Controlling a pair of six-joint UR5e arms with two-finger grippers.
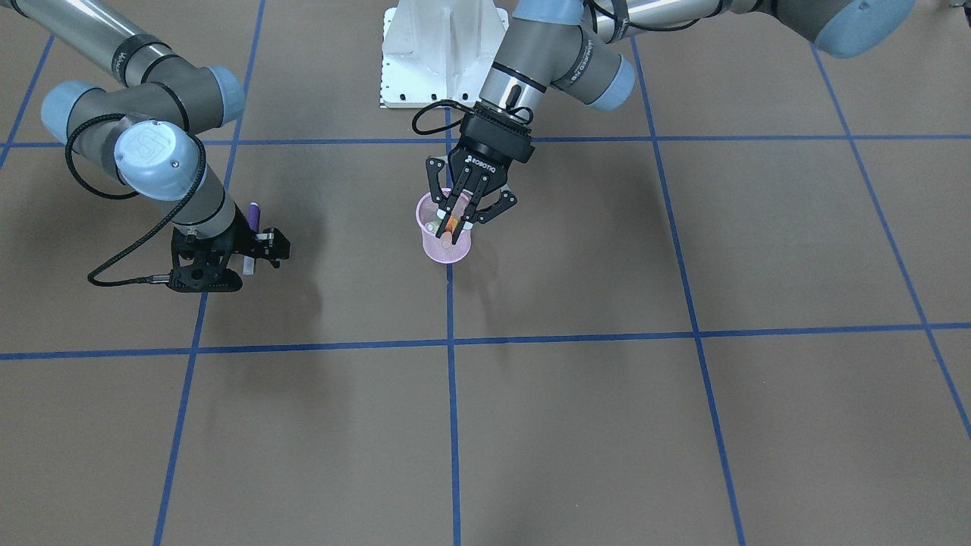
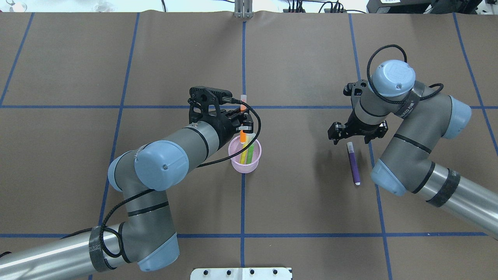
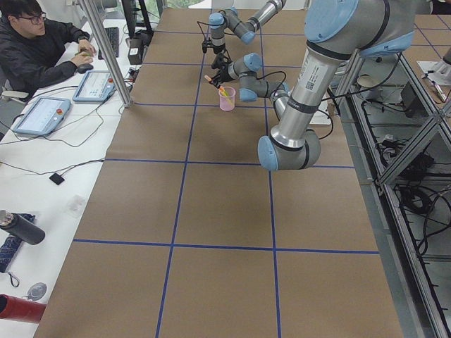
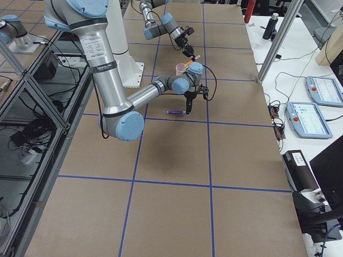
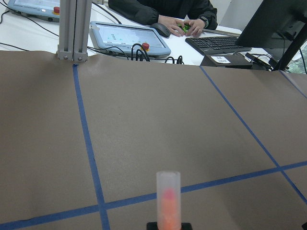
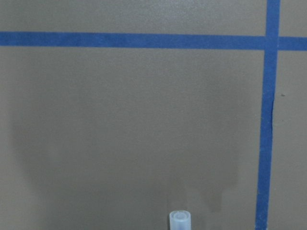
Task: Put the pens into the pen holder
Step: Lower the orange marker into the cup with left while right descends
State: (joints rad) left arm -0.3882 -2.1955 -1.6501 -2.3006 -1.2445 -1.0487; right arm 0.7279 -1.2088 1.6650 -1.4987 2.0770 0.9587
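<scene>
A: What does my left end effector (image 1: 455,220) have?
B: I see it pinched narrow on the orange pen (image 2: 243,137), tilted, cap up, lower end at the mouth of the pink pen holder (image 2: 244,165).
A: What's inside?
B: The green pen (image 2: 250,153) and the yellow pen (image 2: 244,155), leaning.
A: And the right end effector (image 2: 350,136)?
B: Spread wide, holding nothing, over the capped end of the purple pen (image 2: 354,165). That one lies flat on the bench (image 2: 303,202), well apart from the holder.

So the left gripper (image 1: 457,221) and its orange marker pen (image 2: 243,135) are hogging the mouth of the small pink wire-mesh cup (image 2: 244,166), with the green marker (image 2: 250,152) and yellow marker (image 2: 244,156) crowding inside. The purple marker (image 2: 353,163) is lying on open brown table (image 2: 303,194), with only the spread right gripper (image 2: 357,135) hanging over its cap end.
</scene>
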